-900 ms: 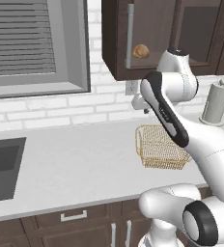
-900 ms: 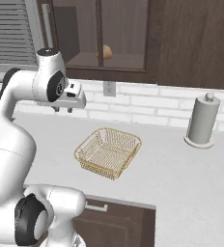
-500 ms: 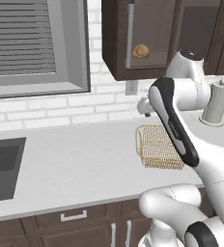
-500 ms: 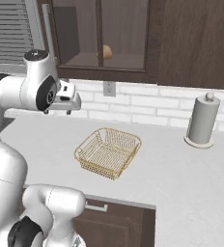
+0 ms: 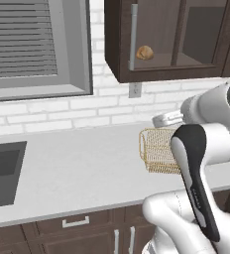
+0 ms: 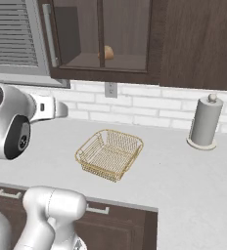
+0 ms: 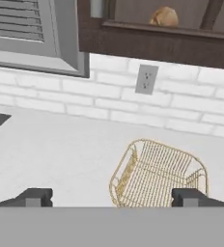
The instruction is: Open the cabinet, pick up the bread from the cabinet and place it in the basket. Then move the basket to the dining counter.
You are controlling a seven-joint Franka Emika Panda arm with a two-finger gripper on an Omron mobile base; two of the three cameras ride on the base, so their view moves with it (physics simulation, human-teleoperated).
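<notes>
The dark brown cabinet (image 5: 186, 69) hangs on the wall with its glass doors closed and its silver bar handle (image 5: 134, 34) upright. Behind the glass, on the shelf, sits the small golden-brown bread (image 5: 144, 52) (image 6: 108, 52) (image 7: 164, 17). The golden wire basket (image 5: 159, 151) (image 6: 109, 154) (image 7: 157, 173) stands empty on the light grey worktop below. My gripper (image 7: 113, 198) (image 6: 60, 110) hovers open above the worktop, well above the basket and near the height of the cabinet's lower edge, holding nothing. The dining counter is out of view.
A sink (image 5: 0, 166) is set into the worktop at the left, under a window with blinds (image 5: 32, 44). A paper towel roll (image 6: 203, 122) stands at the right. A wall outlet (image 7: 145, 78) sits on the white brick wall. Dark drawers (image 5: 77, 223) run below.
The hand has drawn back from the cabinet's lower edge and sunk a little toward the worktop. Its fingers have spread wide. Basket and bread have not moved.
</notes>
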